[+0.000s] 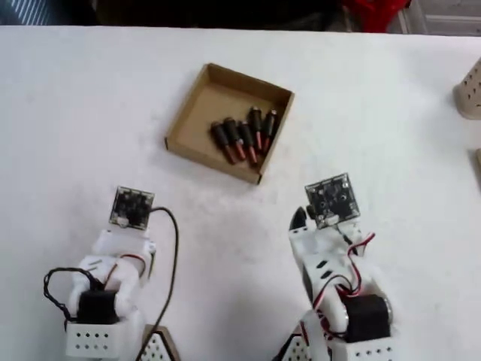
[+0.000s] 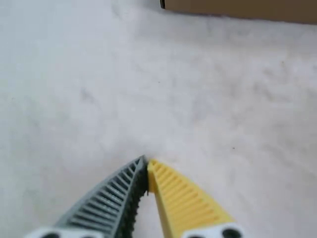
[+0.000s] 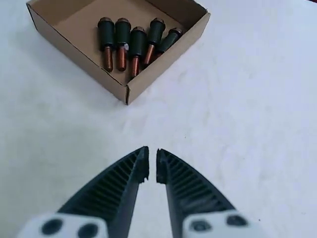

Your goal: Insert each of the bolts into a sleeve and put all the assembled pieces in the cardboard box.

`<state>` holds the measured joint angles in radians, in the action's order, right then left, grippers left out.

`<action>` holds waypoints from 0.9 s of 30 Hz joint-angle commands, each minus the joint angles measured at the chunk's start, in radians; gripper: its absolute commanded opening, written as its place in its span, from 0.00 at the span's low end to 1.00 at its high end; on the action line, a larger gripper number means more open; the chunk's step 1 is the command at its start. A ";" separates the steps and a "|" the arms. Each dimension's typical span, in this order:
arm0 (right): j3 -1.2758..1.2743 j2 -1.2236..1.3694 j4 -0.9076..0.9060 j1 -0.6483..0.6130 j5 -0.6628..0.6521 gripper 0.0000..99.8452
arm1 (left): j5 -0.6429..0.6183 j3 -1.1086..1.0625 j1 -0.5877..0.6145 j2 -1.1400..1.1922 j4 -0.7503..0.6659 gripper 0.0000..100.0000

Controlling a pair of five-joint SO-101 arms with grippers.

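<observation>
The cardboard box [image 1: 197,113] lies open at the middle of the white table. Inside it, several copper bolts in dark sleeves [image 1: 244,135] lie side by side toward its right wall. The box [image 3: 64,20] and those assembled pieces [image 3: 133,42] also show in the right wrist view, ahead of my right gripper [image 3: 152,166]. Its black fingers are shut, with a slim gap at the tips and nothing held. My left gripper [image 2: 147,166] rests low over bare table, grey and yellow tips touching, empty. A strip of the box wall [image 2: 237,10] lies beyond it.
Both arms sit near the front edge, the left arm [image 1: 113,263] and the right arm [image 1: 331,248], well short of the box. A beige perforated object [image 1: 470,90] stands at the right edge. A black cable [image 1: 174,248] loops beside the left arm.
</observation>
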<state>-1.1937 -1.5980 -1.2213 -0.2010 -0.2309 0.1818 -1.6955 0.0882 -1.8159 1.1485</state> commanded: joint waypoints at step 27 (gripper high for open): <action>-0.439 0.067 0.173 0.222 -0.021 0.02 | 0.005 0.003 0.041 -0.008 0.106 0.02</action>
<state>-1.6387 -1.5351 -1.0388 0.0184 -0.2478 0.1818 -1.6955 0.2079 -1.8159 1.2421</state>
